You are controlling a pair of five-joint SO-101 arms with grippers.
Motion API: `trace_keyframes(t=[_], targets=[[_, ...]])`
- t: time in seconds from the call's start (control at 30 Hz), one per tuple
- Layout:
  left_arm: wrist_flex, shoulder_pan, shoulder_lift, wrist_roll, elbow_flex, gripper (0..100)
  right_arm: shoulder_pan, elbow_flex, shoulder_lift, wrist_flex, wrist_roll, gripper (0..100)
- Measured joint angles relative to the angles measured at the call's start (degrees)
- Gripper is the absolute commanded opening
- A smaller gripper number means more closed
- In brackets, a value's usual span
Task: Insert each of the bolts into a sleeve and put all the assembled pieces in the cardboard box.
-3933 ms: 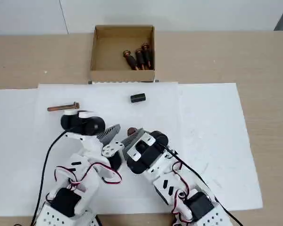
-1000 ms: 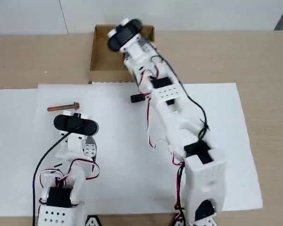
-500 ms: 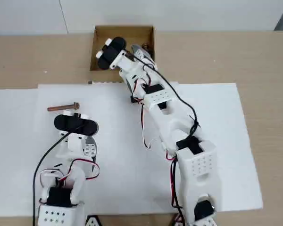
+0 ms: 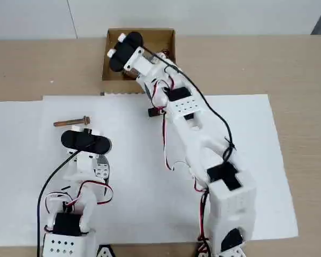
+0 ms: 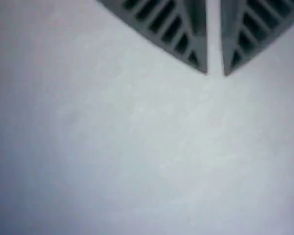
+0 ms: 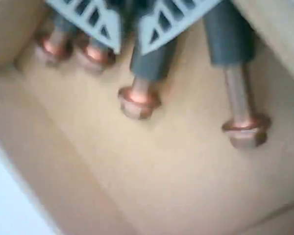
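My right gripper (image 6: 130, 50) is inside the cardboard box (image 4: 113, 81), shut on an assembled piece (image 6: 146, 66), a dark sleeve with a copper bolt head sticking out. The piece lies low among three other assembled pieces (image 6: 233, 73) on the box floor. In the high view the right arm (image 4: 176, 107) stretches from the front edge to the box. A loose copper bolt (image 4: 71, 122) lies on the white paper at the left. A black sleeve (image 4: 153, 112) lies beside the right arm, partly covered by it. My left gripper (image 5: 214, 73) is shut and empty, just above the paper near the bolt.
White paper (image 4: 246, 160) covers the middle of the wooden table (image 4: 289, 64). The left arm (image 4: 85, 142) is folded back at the front left. The right arm crosses the paper's centre towards the box at the back.
The right arm carried the assembled piece from the paper's centre to the box, then moved its wrist over the box's left side. The left arm drew back and has kept still.
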Motion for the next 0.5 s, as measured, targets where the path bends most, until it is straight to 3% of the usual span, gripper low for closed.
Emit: trace_keyframes(t=[0.3, 0.5], targets=[[0.0, 0.0, 0.0, 0.0, 0.0, 1, 2.1, 0.0, -9.4, 17.2, -9.6, 0.3], [0.0, 0.0, 0.0, 0.0, 0.0, 1, 1.8, 0.0, -12.2, 32.2, -9.4, 0.4]])
